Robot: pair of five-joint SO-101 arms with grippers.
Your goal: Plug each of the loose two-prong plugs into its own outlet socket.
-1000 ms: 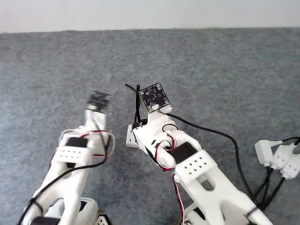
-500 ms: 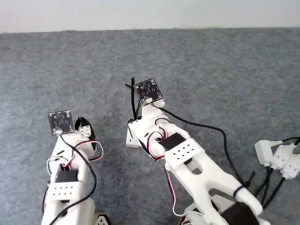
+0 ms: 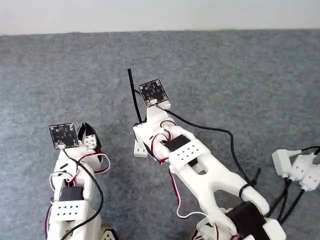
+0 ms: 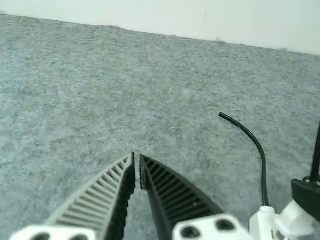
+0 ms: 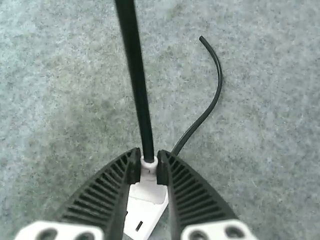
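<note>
My right gripper [image 5: 148,159] is shut on the neck of a white plug [image 5: 146,202], just where its stiff black cable [image 5: 134,75] leaves it. In the high view that cable [image 3: 133,95] sticks up and away beside the right wrist, and a white piece [image 3: 140,148] shows under the arm. A second, curved black cable [image 5: 212,95] lies on the carpet behind the fingers. My left gripper [image 4: 136,167] hovers over bare carpet, shut on nothing, at the lower left of the high view [image 3: 88,137]. Beside it lies a white plug [image 4: 265,220] with the curved cable [image 4: 252,142].
A cluster of white plug and socket pieces [image 3: 296,167] with black cords sits at the right edge of the grey carpet [image 3: 225,75]. A black wire [image 3: 220,131] runs from the right wrist back along the arm. A pale wall borders the far side.
The left arm has pulled back toward the lower left and settled. The right arm pushed slightly farther, and the held cable has tilted to the left.
</note>
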